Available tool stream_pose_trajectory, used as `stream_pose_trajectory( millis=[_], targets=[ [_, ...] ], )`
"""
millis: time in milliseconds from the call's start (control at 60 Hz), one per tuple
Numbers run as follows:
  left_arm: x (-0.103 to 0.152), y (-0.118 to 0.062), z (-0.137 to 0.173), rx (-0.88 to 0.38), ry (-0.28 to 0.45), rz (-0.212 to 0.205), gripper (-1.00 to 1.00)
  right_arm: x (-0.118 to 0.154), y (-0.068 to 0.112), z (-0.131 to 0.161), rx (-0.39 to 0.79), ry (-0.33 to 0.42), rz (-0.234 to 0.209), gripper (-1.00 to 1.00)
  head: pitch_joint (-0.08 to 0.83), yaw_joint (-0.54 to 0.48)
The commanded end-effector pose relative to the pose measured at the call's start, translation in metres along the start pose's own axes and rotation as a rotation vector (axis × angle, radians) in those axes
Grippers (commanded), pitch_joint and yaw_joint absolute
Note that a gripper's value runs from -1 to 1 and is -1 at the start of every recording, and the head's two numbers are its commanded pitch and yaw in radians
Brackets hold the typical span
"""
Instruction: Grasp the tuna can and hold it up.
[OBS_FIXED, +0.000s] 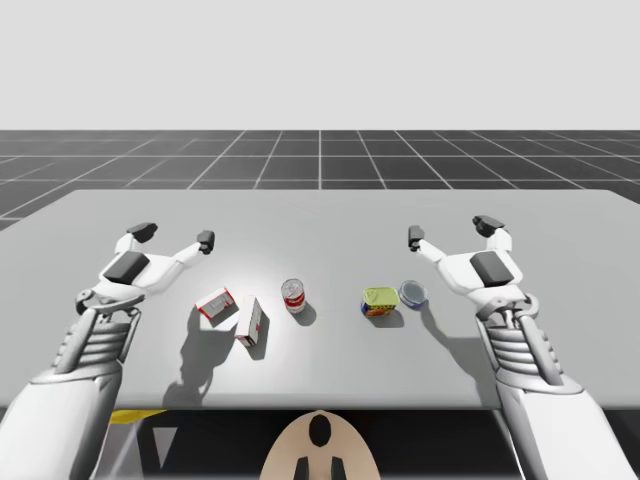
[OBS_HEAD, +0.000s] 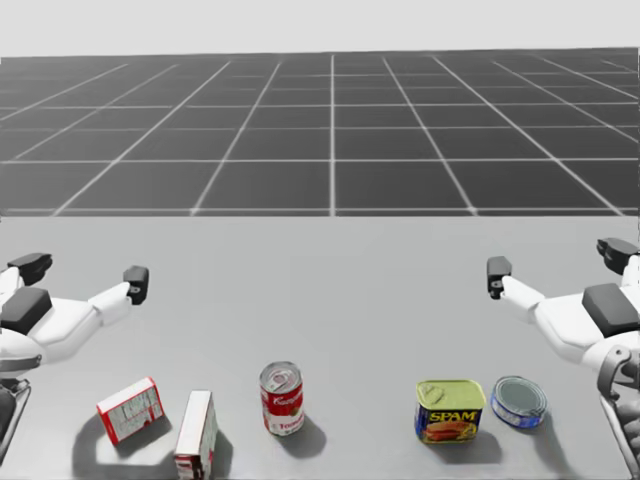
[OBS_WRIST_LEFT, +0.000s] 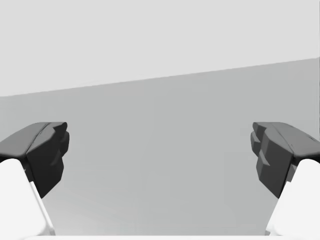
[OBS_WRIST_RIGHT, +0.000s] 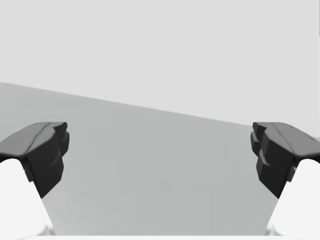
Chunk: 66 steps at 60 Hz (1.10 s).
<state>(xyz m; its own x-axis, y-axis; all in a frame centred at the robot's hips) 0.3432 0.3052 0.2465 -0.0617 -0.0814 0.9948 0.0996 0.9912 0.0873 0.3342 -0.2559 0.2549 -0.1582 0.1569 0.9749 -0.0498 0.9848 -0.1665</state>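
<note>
High view: the tuna can (OBS_FIXED: 412, 294), a low blue round can, is seen flat on its base on the grey table (OBS_FIXED: 320, 215), lid up. It lies under and behind the inner fingertip of the right gripper (OBS_FIXED: 452, 232), back toward the torso and close beside that arm's wrist. Lying flat, its curved wall is judged to be offered to a grasp from above. The right gripper is held above the table with its fingers spread wide apart and nothing between them, a ready posture that is judged to leave room to come down over the can. In the right wrist view, bare table is seen ahead between the parted fingers, so the can is judged not yet lined up. A yellow-and-blue rectangular can (OBS_FIXED: 380, 301) stands just beside the tuna can, on the side away from the right arm, so little room is likely left there for a finger. Further off toward the left arm, a red-and-white round can (OBS_FIXED: 293, 296) stands upright, and past it two red-and-white boxes (OBS_FIXED: 215, 305) are set close together, nearest the left gripper (OBS_FIXED: 174, 236). That gripper is likewise held raised with its fingers wide apart and empty, well apart from the tuna can, and is judged to be parked out of the way.
</note>
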Motion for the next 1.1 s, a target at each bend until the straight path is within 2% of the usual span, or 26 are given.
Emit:
stream_pose_trajectory(
  millis=[17,200,450,617,867,900,917,967,1000,1033,1067,1100],
  targets=[
    [0.002,-0.001,0.002,-0.004,-0.01,-0.002,-1.0,-0.001,0.001,-0.001,-0.001,0.005,0.014,-1.0,0.441,0.03],
    [0.004,-0.001,0.003,-0.009,-0.02,0.0,-1.0,-0.001,0.001,-0.001,-0.001,0.006,0.02,-1.0,0.534,-0.02],
    [0.007,-0.003,0.005,-0.016,-0.03,-0.004,-1.0,-0.002,0.002,-0.001,0.002,0.008,0.023,-1.0,0.627,-0.23],
    [0.007,-0.004,0.005,-0.019,-0.034,-0.003,-1.0,-0.002,0.003,-0.001,0.005,0.009,0.022,-1.0,0.678,-0.33],
    [0.008,-0.005,0.005,-0.017,-0.039,-0.007,-1.0,0.0,0.003,0.001,0.031,0.023,0.021,-1.0,0.698,-0.37],
    [0.008,-0.005,0.005,-0.017,-0.039,-0.008,-1.0,0.002,0.003,0.003,0.044,0.029,0.011,-1.0,0.695,-0.37],
    [0.008,-0.004,0.005,-0.016,-0.039,-0.008,-1.0,0.004,0.003,0.004,0.057,0.038,-0.016,-1.0,0.692,-0.36],
    [0.008,-0.004,0.005,-0.015,-0.039,-0.005,-1.0,0.007,0.002,0.008,0.065,0.056,-0.042,-1.0,0.691,-0.36],
    [0.007,-0.005,0.006,-0.014,-0.034,-0.001,-1.0,0.009,0.0,0.014,0.102,0.076,-0.088,-1.0,0.689,-0.36],
    [0.007,-0.005,0.005,-0.014,-0.032,0.001,-1.0,0.011,0.0,0.017,0.116,0.079,-0.091,-1.0,0.689,-0.36],
    [0.006,-0.005,0.005,-0.014,-0.028,0.0,-1.0,0.011,0.0,0.022,0.134,0.077,-0.059,-1.0,0.689,-0.36],
    [0.006,-0.006,0.005,-0.014,-0.026,0.0,-1.0,0.011,0.001,0.024,0.144,0.109,-0.076,-1.0,0.689,-0.35]
  ],
)
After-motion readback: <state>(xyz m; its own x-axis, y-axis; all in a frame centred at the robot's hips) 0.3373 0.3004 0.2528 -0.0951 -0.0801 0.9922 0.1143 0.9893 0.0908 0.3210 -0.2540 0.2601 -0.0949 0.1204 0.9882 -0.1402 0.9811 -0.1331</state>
